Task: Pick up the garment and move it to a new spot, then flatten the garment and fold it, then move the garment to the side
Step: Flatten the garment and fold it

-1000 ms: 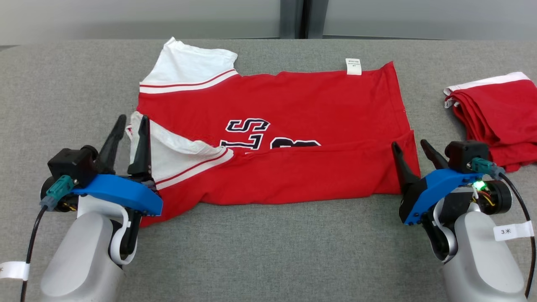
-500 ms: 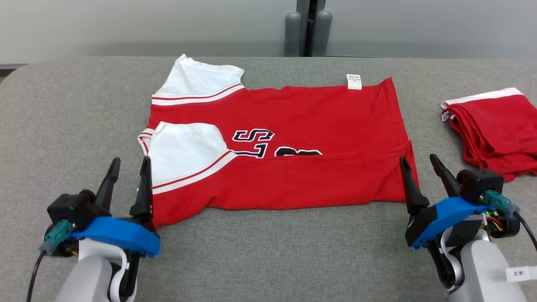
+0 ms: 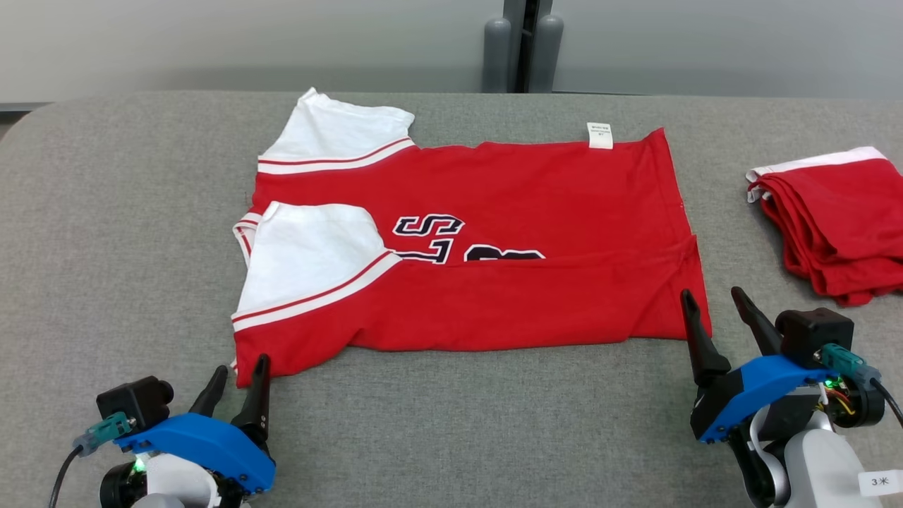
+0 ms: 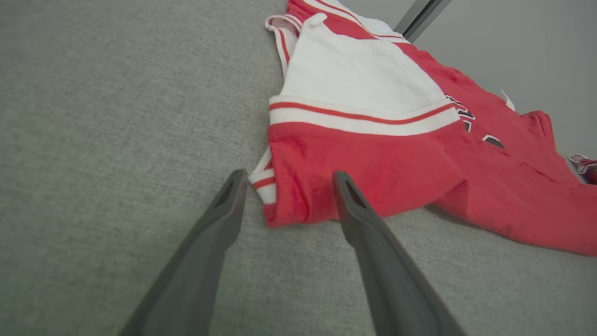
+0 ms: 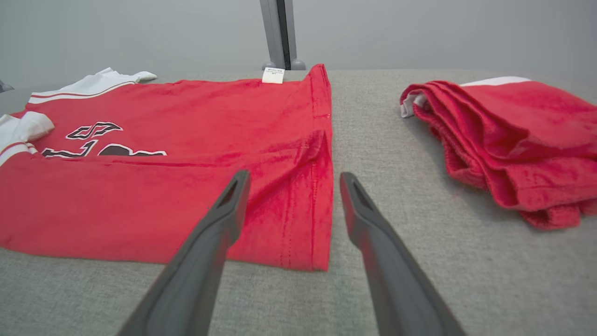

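The garment (image 3: 494, 212) is a red jersey with white sleeves and dark lettering, spread on the grey table with its near long edge folded up over the print. One white sleeve (image 3: 314, 254) lies folded onto the body. My left gripper (image 3: 240, 381) stands open just short of the garment's near left corner (image 4: 289, 205), nothing between its fingers. At the near right hem corner (image 5: 308, 242) my right gripper (image 3: 712, 307) is open too, one finger (image 5: 219, 219) over the cloth and the other (image 5: 364, 219) over bare table.
A second red garment (image 3: 839, 226) lies folded in a pile at the right of the table (image 3: 106, 212), also seen in the right wrist view as a red pile (image 5: 503, 140). A grey wall with a dark post (image 3: 522, 42) stands behind the far edge.
The left gripper has moved away from the white sleeve, which now lies flat on the body, and drawn back toward me. The right gripper has also backed off a little. The camera shifted.
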